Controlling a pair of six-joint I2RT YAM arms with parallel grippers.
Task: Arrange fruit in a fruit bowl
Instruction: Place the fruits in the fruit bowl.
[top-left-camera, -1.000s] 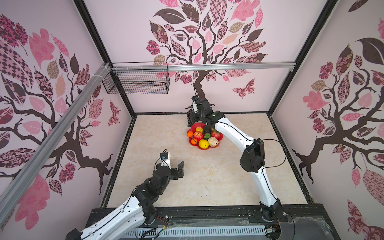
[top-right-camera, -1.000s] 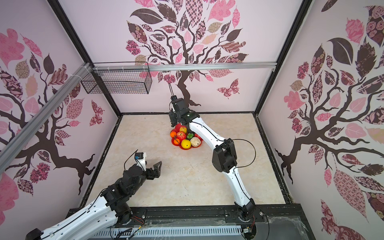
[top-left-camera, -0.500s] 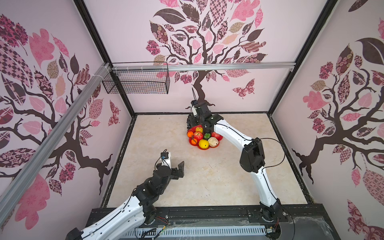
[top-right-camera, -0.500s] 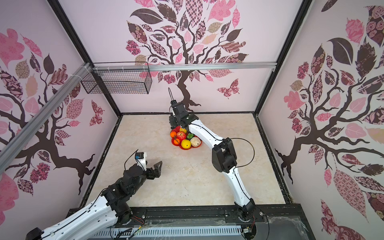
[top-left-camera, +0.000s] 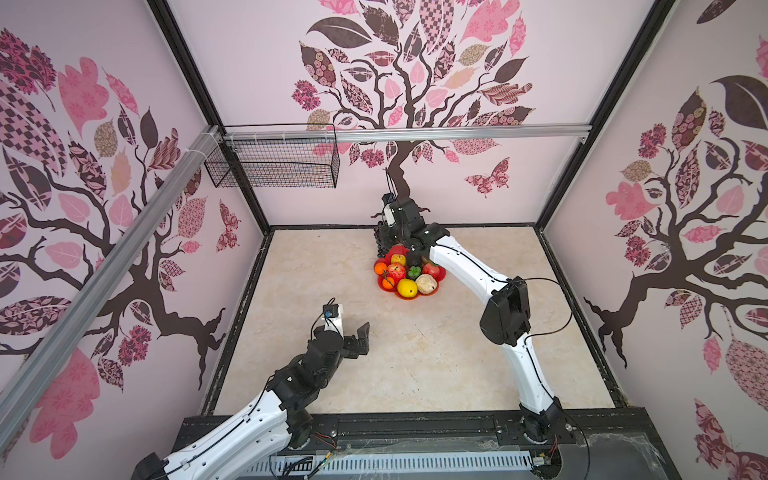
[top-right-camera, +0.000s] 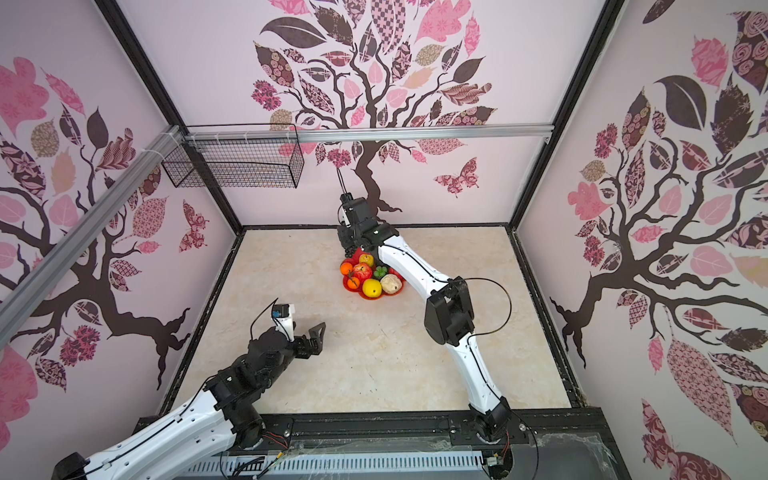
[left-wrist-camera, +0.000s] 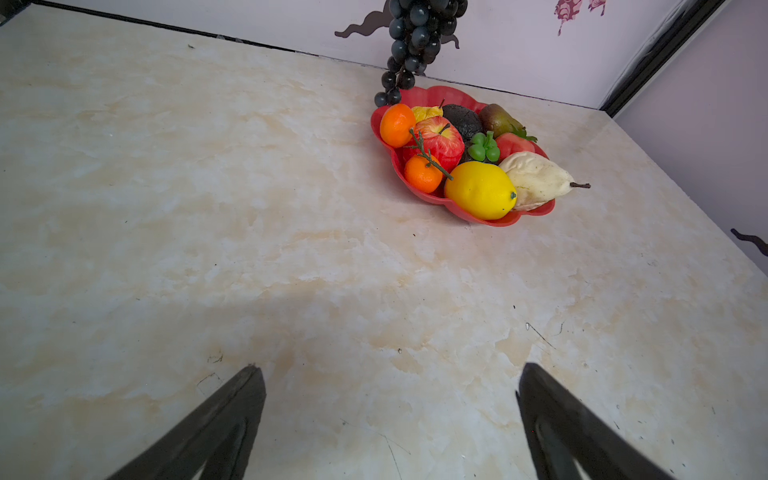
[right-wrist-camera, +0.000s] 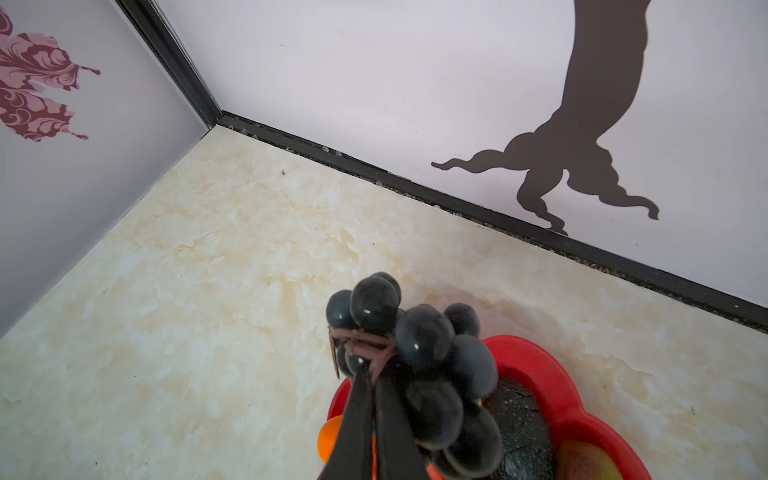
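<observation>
The fruit bowl (top-left-camera: 397, 250), a shallow shiny red dish with a wavy flower edge, sits on the pale marble table (top-left-camera: 415, 365) close to the back wall (top-left-camera: 332, 199), in both top views. You can see small toy fruit piled in it. A round yellow lemon (top-left-camera: 407, 287) and a cream knobbly piece (top-left-camera: 427, 284) lie at the near edge. A red apple (top-left-camera: 396, 272) and two little oranges (top-left-camera: 380, 268) are on your left side. Your right gripper (top-left-camera: 388, 237) reaches over the far edge of the bowl, and a dark grape bunch (top-left-camera: 380, 245) of shiny black beads hangs under it. Your left gripper (top-left-camera: 350, 329) is over the near part of the table, well apart from the bowl, holding nothing.

In the left wrist view, your left gripper's two black fingers (left-wrist-camera: 232, 415) stand wide apart over bare table. The bowl is far ahead of them. The grape bunch hangs down to the bowl's far rim, and you cannot tell if the lowest grapes touch it. A dark bumpy avocado (left-wrist-camera: 461, 120) and a smooth round red fruit (left-wrist-camera: 513, 145) lie behind the apple and lemon.

In the right wrist view, your right gripper's fingers (right-wrist-camera: 355, 424) are pinched tight together on the brown stem (right-wrist-camera: 361, 338) of the grape bunch. The grapes hang over the red rim, with the avocado just beside them in the bowl.
</observation>
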